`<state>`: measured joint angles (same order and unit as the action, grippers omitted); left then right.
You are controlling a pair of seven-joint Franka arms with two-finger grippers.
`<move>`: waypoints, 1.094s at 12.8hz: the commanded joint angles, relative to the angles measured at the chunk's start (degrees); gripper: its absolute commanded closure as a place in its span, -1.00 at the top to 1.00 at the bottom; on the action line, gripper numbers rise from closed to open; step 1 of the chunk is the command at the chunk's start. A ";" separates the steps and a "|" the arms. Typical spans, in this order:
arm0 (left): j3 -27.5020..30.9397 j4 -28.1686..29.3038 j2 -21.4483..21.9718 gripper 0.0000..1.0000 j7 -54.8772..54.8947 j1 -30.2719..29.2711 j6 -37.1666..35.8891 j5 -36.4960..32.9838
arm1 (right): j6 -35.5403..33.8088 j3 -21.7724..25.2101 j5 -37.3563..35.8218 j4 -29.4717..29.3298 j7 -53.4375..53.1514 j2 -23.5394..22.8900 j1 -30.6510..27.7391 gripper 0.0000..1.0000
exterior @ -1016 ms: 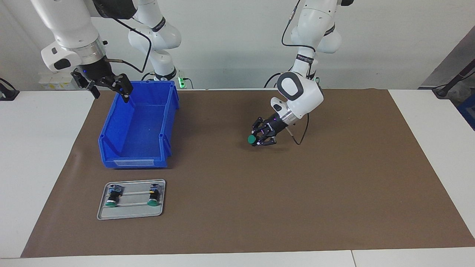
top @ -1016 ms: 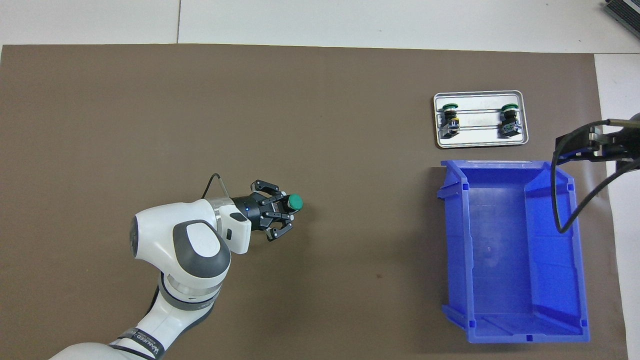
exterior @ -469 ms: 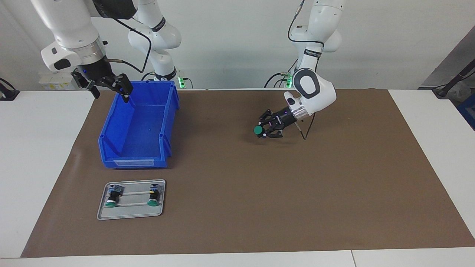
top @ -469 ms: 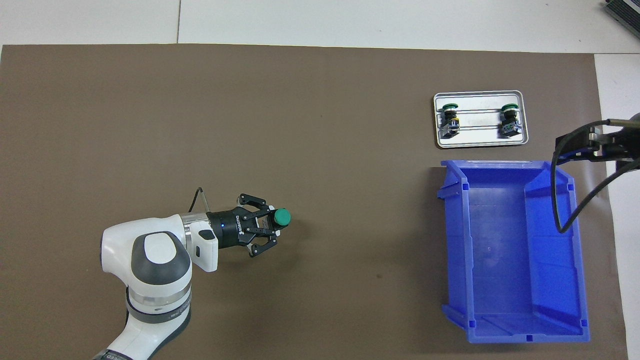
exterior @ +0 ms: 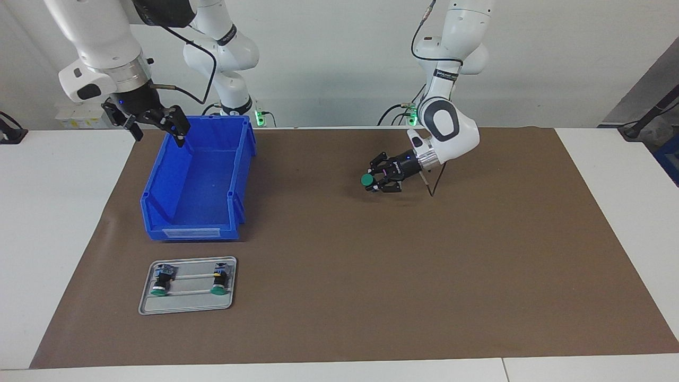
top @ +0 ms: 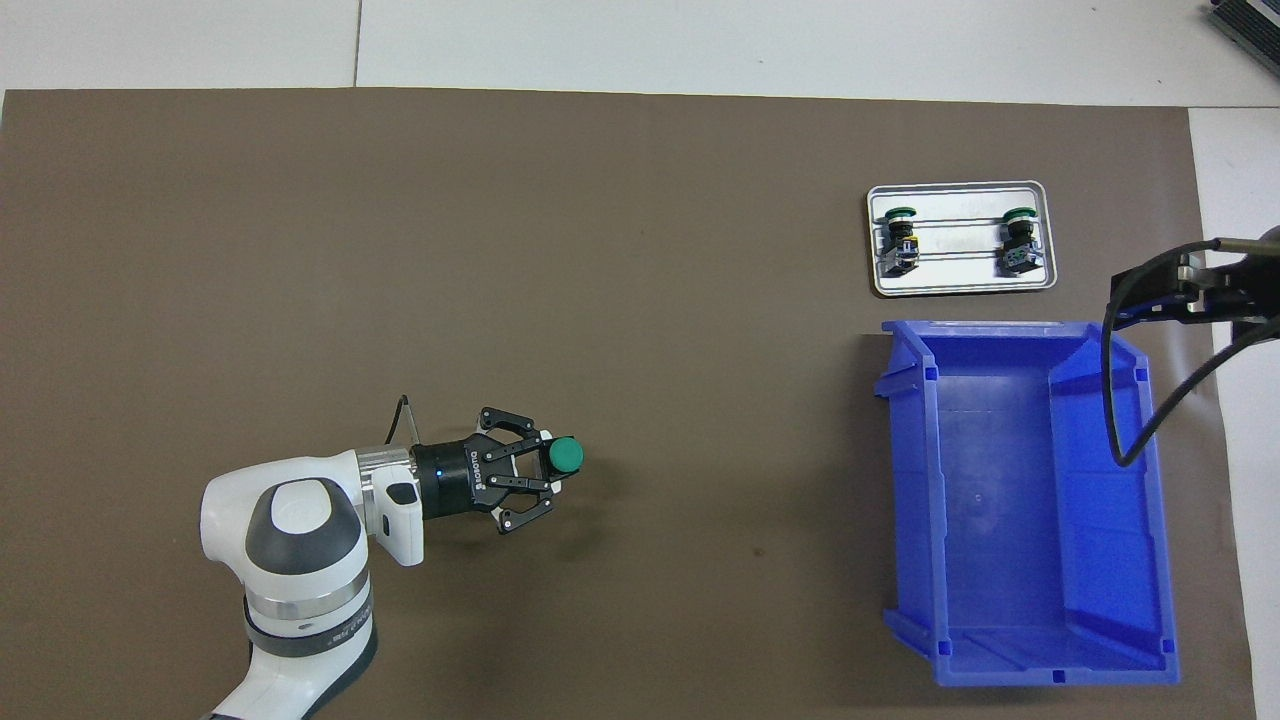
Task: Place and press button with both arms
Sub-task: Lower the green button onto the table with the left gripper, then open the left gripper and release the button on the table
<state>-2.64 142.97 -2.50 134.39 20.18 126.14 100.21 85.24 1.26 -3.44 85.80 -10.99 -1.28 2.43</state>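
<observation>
The left arm's black two-finger gripper (exterior: 377, 180) lies nearly level just above the brown mat (exterior: 371, 276) that covers the middle of the white surface (exterior: 53, 212), and it is clamped on the small push-button with the round green cap (exterior: 366, 180), whose cap faces mostly upward. In the overhead view the same gripper (top: 545, 468) has its fingers (top: 528, 448) closed against the black body of the button (top: 567, 455), with the green cap standing clear of the fingertips; whether the button touches the mat cannot be told from either view. The right arm's black gripper (exterior: 154, 123) hangs with its fingers spread apart and holding nothing, over the rim of the empty blue plastic bin (exterior: 199, 180) at the end of the bin farthest from the robots (in the overhead view only part of it shows at the picture's edge). The bin (top: 1020, 500) stands on the mat toward the right arm's end. Farther from the robots, just beside the bin, sits a small flat grey metal tray (exterior: 186, 307) with two more green-capped buttons (exterior: 159, 281) lying on it, one at each end, well apart from the held button.
</observation>
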 commanded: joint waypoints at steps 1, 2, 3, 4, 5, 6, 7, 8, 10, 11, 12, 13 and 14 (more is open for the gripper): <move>-0.17 2.92 1.18 -0.31 3.77 -2.07 -3.26 1.92 | -0.60 -0.21 1.07 0.34 0.61 0.40 -0.41 1.00; -0.17 2.93 1.01 -0.31 3.77 -2.07 -3.27 2.00 | -0.60 -0.21 1.07 0.42 0.61 0.40 -0.41 1.00; -0.17 3.02 0.57 -0.31 3.86 -2.07 -3.70 2.00 | -0.52 -0.21 1.07 0.43 0.53 0.40 -0.41 1.00; -0.17 3.63 0.39 -0.31 4.38 -2.16 -5.27 2.27 | -0.60 -0.21 1.07 0.43 0.61 0.40 -0.41 1.00; -0.17 4.24 0.30 -0.31 4.99 -2.42 -6.51 3.23 | -0.60 -0.21 1.07 0.34 0.61 0.40 -0.41 1.00; -0.17 4.51 0.22 -0.31 5.61 -3.03 -6.78 3.50 | -0.60 -0.21 1.07 0.42 0.61 0.40 -0.41 1.00; -0.17 4.77 0.04 -0.31 6.31 -3.04 -6.87 3.50 | -0.60 -0.21 1.07 0.43 0.61 0.40 -0.41 1.00; -0.17 5.12 -0.66 -0.30 7.54 -3.13 -7.39 3.50 | -0.60 -0.21 1.07 0.43 0.61 0.40 -0.41 1.00; -0.17 5.65 -1.63 -0.26 10.44 -3.48 -9.50 3.59 | -0.60 -0.21 1.07 0.43 0.53 0.40 -0.41 1.00; -0.17 5.91 -1.63 -0.19 10.45 -4.00 -10.38 3.50 | -0.60 -0.21 1.07 0.43 0.61 0.40 -0.41 1.00; -0.17 6.27 -1.54 -0.16 10.97 -4.09 -11.08 3.59 | -0.60 -0.21 1.07 0.43 0.53 0.40 -0.41 1.00; -0.17 6.62 -1.54 -0.13 11.50 -4.10 -11.26 3.50 | -0.60 -0.21 1.07 0.34 0.61 0.49 -0.41 1.00; -0.17 6.71 -1.54 0.07 11.59 -4.10 -11.26 3.59 | -0.52 -0.21 1.07 0.42 0.61 0.40 -0.41 1.00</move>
<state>-2.63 148.35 -4.46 143.50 17.01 116.62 102.48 85.24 1.26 -3.44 85.80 -10.99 -1.28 2.43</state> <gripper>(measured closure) 0.577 0.000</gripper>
